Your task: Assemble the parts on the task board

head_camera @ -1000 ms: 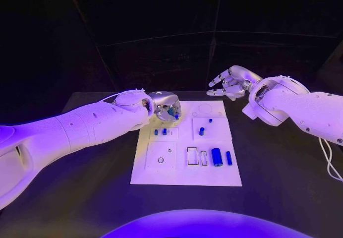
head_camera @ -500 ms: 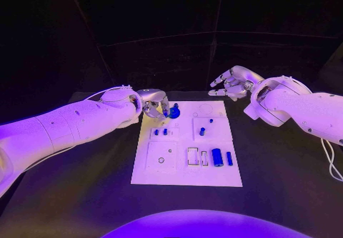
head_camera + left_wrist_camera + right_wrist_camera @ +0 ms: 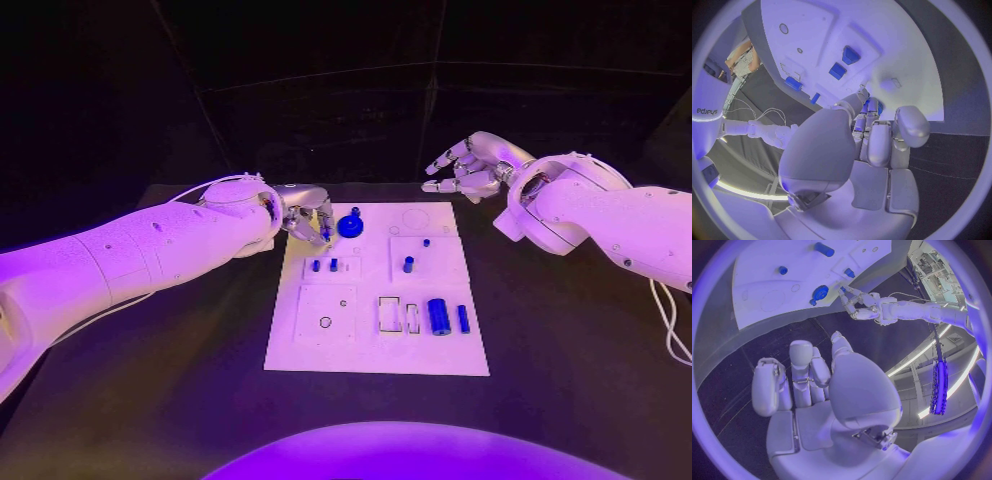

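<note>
Your board (image 3: 378, 355) is a white plate in the middle of the table, with small blue parts standing and lying in its recesses. At its far left corner sits a round blue part (image 3: 351, 227) with a small stem on top. Your left hand (image 3: 307, 215) is just beside it; you can't tell whether the fingers grip it. The right wrist view shows that part (image 3: 819, 293) by the fingertips. Your right hand (image 3: 464, 168) hovers beyond the far right corner, fingers spread, holding nothing.

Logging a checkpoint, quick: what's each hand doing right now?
Left hand: nearly closed, fingers beside the round blue part on the board, apparently not gripping it.
Right hand: open, holding nothing, off the board.
</note>
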`<state>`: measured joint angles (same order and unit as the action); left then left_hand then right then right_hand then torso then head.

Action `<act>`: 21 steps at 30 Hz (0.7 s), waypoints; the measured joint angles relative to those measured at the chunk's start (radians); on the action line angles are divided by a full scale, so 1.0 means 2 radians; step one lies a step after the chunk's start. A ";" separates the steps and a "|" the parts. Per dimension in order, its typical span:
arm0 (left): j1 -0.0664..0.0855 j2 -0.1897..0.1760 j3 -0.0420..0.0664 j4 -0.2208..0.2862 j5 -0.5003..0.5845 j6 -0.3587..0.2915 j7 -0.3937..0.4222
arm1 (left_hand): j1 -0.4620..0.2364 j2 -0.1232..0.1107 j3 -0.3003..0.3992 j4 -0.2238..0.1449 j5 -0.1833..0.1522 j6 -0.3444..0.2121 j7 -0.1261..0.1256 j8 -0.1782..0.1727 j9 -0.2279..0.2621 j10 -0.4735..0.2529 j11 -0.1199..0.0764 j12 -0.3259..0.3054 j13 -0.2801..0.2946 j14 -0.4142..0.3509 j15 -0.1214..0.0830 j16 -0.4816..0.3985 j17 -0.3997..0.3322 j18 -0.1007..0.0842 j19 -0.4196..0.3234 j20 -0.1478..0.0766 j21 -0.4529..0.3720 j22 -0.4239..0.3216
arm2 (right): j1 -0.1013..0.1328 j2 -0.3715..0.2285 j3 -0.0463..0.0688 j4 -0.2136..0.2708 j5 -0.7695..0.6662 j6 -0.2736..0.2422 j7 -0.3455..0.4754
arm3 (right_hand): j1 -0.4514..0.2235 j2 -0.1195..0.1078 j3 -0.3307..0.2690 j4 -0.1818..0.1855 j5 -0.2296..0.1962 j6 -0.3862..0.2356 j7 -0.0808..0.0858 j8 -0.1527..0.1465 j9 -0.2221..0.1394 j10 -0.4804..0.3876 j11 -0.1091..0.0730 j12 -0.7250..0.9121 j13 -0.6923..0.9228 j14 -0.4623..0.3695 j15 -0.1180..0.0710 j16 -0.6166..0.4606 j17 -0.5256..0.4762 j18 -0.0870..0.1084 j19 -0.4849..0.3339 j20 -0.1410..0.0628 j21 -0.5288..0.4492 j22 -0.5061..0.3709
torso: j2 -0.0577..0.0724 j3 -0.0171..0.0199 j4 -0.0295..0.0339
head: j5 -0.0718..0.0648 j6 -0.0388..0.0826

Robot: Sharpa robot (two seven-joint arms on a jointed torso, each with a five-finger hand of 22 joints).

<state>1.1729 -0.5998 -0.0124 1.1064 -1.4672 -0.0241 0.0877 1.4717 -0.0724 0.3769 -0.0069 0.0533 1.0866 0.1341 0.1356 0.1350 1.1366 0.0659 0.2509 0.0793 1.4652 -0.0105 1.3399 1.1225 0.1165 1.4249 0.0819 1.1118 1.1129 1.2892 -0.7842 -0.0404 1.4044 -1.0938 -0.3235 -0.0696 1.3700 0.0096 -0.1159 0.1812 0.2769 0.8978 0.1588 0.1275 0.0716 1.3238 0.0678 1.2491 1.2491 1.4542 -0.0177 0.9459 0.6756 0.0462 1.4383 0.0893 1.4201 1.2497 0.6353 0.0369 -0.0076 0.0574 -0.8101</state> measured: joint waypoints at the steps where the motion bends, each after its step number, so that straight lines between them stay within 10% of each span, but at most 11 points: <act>1: -0.001 0.001 0.000 -0.001 0.000 0.001 0.000 | 0.000 0.000 0.000 0.000 0.000 0.000 0.000 0.000 0.000 0.000 0.000 0.000 0.000 0.000 0.000 0.000 0.000 0.000 0.000 0.000 0.000 0.000 | 0.000 0.000 0.000 0.000 0.000 0.000 0.000 | 0.000 0.000 0.000 0.000 0.000 0.000 0.000 0.000 0.000 0.000 0.000 0.000 0.000 0.000 0.000 0.000 0.000 0.000 0.000 0.000 0.000 0.000 | 0.000 0.0000 0.0000 | 0.000 0.000; 21: -0.006 0.013 -0.001 -0.011 0.001 0.009 -0.002 | -0.001 0.001 0.000 0.000 0.000 0.002 -0.002 0.000 -0.001 0.000 0.000 0.000 0.000 0.000 0.000 0.000 -0.001 0.000 0.000 0.000 0.000 0.000 | 0.000 0.000 0.000 0.001 0.000 0.000 0.000 | 0.000 0.000 0.000 0.000 0.000 0.000 0.000 0.000 0.000 0.000 0.000 0.000 0.000 0.000 0.000 0.000 0.000 0.000 0.000 0.000 0.000 0.000 | 0.000 0.0002 -0.0006 | -0.001 -0.001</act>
<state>1.1613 -0.5732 -0.0136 1.0850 -1.4648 -0.0059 0.0832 1.4705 -0.0712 0.3768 -0.0069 0.0532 1.0901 0.1302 0.1355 0.1338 1.1364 0.0660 0.2509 0.0794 1.4651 -0.0105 1.3399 1.1203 0.1166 1.4248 0.0820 1.1118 1.1138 1.2892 -0.7840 -0.0404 1.4058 -1.0938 -0.3235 -0.0696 1.3700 0.0096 -0.1159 0.1813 0.2769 0.8978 0.1587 0.1275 0.0715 1.3238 0.0678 1.2491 1.2491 1.4542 -0.0177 0.9459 0.6755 0.0462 1.4383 0.0893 1.4201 1.2497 0.6353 0.0373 -0.0088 0.0555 -0.8121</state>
